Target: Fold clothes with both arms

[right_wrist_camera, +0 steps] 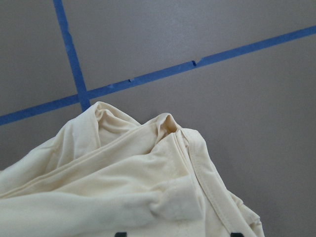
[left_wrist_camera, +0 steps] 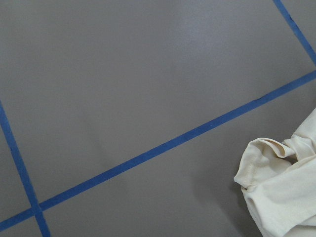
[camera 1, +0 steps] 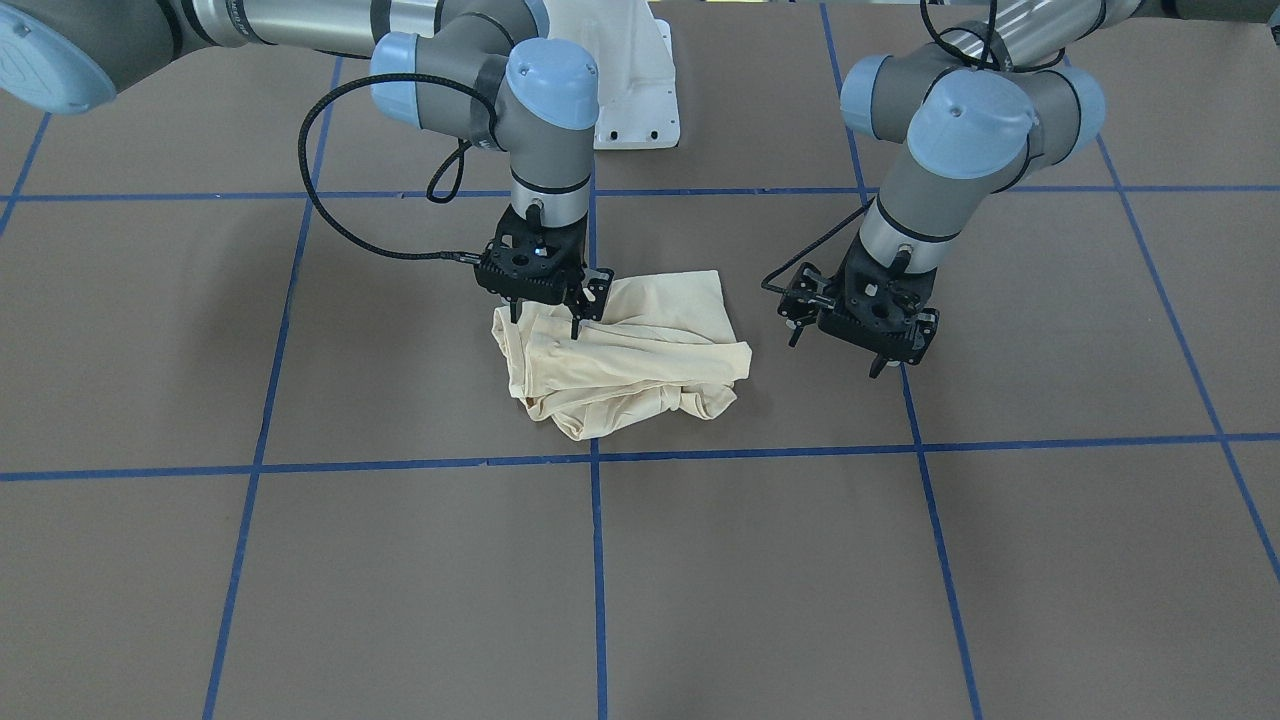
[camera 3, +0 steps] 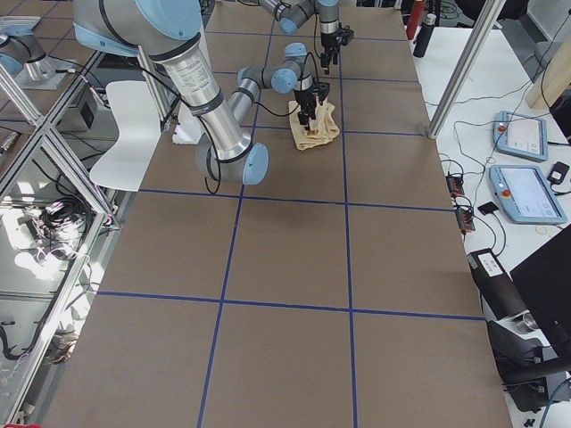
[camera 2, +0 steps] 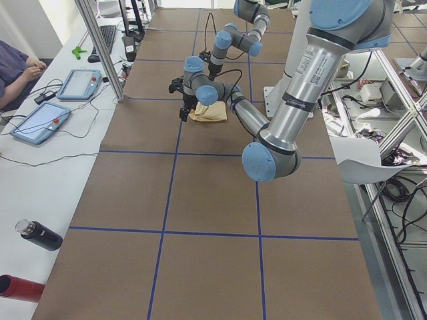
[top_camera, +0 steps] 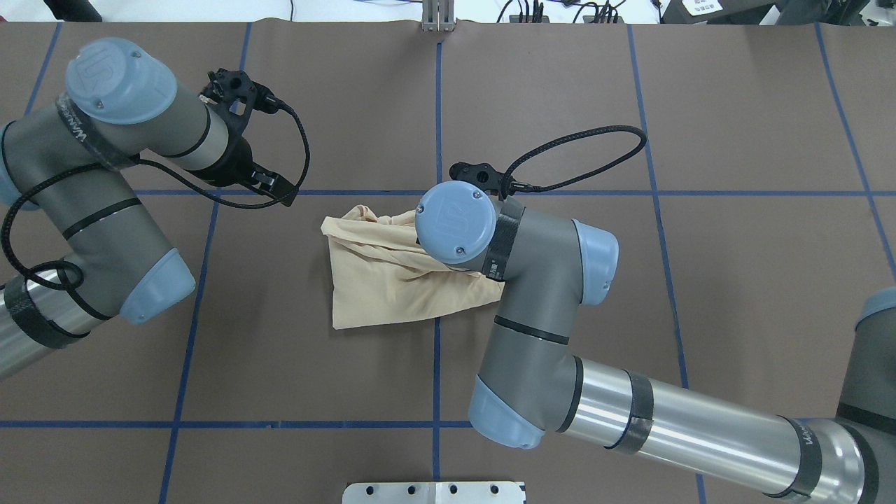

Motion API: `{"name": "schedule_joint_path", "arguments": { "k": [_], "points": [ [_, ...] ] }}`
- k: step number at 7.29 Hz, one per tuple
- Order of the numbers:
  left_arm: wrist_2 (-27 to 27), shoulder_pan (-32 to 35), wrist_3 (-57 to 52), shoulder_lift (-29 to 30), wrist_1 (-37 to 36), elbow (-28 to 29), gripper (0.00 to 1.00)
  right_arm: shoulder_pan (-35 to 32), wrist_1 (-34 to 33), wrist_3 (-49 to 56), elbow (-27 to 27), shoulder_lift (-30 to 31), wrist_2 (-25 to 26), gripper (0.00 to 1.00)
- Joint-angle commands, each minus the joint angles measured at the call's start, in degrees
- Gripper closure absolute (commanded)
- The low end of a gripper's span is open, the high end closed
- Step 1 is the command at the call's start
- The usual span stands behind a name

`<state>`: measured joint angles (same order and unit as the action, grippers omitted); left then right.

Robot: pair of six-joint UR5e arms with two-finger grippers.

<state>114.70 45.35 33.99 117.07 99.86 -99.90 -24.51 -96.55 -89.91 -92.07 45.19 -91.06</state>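
Note:
The pale cream-yellow T-shirt (camera 1: 640, 355) lies in a crumpled, partly folded bundle near the table's middle; it also shows in the overhead view (top_camera: 392, 280). Its print and neck label are hidden. My right gripper (camera 1: 545, 325) is open and points down with its fingertips at the bundle's edge, holding nothing. In the overhead view it is hidden under the right wrist (top_camera: 458, 224). The right wrist view shows bunched folds (right_wrist_camera: 133, 182) just ahead of the spread fingertips. My left gripper (camera 1: 835, 355) is open and empty, hovering over bare table beside the shirt. A shirt corner (left_wrist_camera: 284, 192) shows in the left wrist view.
The brown table (top_camera: 630, 294) carries a blue tape grid (camera 1: 597, 560). The white base mount (camera 1: 625, 70) stands at the robot's side. Along the far edge in the left side view lie tablets (camera 2: 40, 123), a dark bottle (camera 2: 40, 235) and a seated person (camera 2: 17, 67).

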Motion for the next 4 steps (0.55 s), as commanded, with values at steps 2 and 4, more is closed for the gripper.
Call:
{"name": "schedule_joint_path", "arguments": {
  "k": [2, 4],
  "points": [
    [0.0, 0.0, 0.03, 0.0, -0.02, -0.12, 0.0, 0.95, 0.4, -0.27, 1.53, -0.01, 1.76, 0.35],
    [0.0, 0.08, 0.03, 0.0, -0.02, -0.12, 0.0, 1.04, 0.49, -0.44, 1.72, -0.45, 1.85, 0.61]
  ]
}}
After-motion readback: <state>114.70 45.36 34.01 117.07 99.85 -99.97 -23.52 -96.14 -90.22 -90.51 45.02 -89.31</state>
